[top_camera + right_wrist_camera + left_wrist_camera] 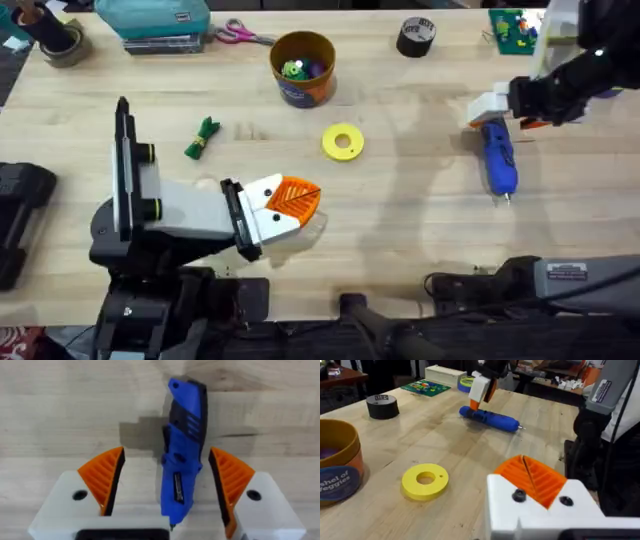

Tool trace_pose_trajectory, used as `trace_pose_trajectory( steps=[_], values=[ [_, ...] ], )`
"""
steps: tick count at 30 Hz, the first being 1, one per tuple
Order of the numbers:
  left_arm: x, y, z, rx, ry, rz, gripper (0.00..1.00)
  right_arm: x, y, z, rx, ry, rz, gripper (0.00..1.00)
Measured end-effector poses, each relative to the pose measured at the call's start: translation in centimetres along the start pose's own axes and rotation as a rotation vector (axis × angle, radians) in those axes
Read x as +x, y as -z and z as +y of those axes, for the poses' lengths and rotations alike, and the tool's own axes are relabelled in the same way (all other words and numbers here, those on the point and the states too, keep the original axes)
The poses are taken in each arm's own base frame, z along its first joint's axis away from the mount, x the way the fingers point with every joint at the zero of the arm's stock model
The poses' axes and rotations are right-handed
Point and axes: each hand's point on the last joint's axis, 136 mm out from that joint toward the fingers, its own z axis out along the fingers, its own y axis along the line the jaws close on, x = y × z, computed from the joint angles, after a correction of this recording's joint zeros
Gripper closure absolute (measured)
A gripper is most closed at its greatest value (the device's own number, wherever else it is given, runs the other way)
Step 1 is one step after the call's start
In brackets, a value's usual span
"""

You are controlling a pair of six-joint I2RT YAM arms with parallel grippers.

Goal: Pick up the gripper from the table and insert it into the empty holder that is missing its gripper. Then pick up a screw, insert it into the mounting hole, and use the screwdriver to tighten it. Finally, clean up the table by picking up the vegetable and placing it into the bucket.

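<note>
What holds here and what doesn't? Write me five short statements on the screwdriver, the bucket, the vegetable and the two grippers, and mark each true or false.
1. The screwdriver lies on the table. True.
2. The right gripper is shut on the screwdriver. False: its pads stand open on either side of it, not touching.
3. The vegetable is in the bucket. False: it lies on the table, apart from the bucket, on the left arm's side.
4. The yellow disc lies flat on the table between the bucket and the left gripper. True.
5. The left gripper's orange pads are spread wide apart. False: they are closed together, with only a thin seam between them.
</note>
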Motion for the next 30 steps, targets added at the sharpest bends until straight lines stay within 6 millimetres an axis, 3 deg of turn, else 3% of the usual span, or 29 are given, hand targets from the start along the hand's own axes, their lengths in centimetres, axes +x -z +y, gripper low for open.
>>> trace_pose_trajectory(
  steps=[9, 16, 19, 22, 27, 30],
  values=[
    [0.0, 0.0, 0.0, 0.0, 0.0, 0.0, 0.984, 0.5, -4.6, -0.7, -0.003, 0.019, 0.029, 0.005],
    [0.0, 0.0, 0.0, 0.0, 0.0, 0.0, 0.984, 0.6, -5.3, -1.7, 0.004, 0.039, 0.021, 0.013],
    [0.0, 0.0, 0.0, 0.0, 0.0, 0.0, 0.984, 0.9, -6.0, -2.0, 0.009, 0.049, 0.044, 0.072],
    [0.0, 0.0, 0.0, 0.0, 0.0, 0.0, 0.984, 0.8, -6.0, -2.3, 0.025, 0.056, 0.039, 0.226],
    [0.0, 0.0, 0.0, 0.0, 0.0, 0.0, 0.984, 0.4, -6.3, -2.8, 0.039, 0.057, 0.028, 0.941],
    [0.0, 0.0, 0.0, 0.0, 0.0, 0.0, 0.984, 0.3, -6.3, -2.9, 0.042, 0.057, 0.027, 0.975]
  ],
)
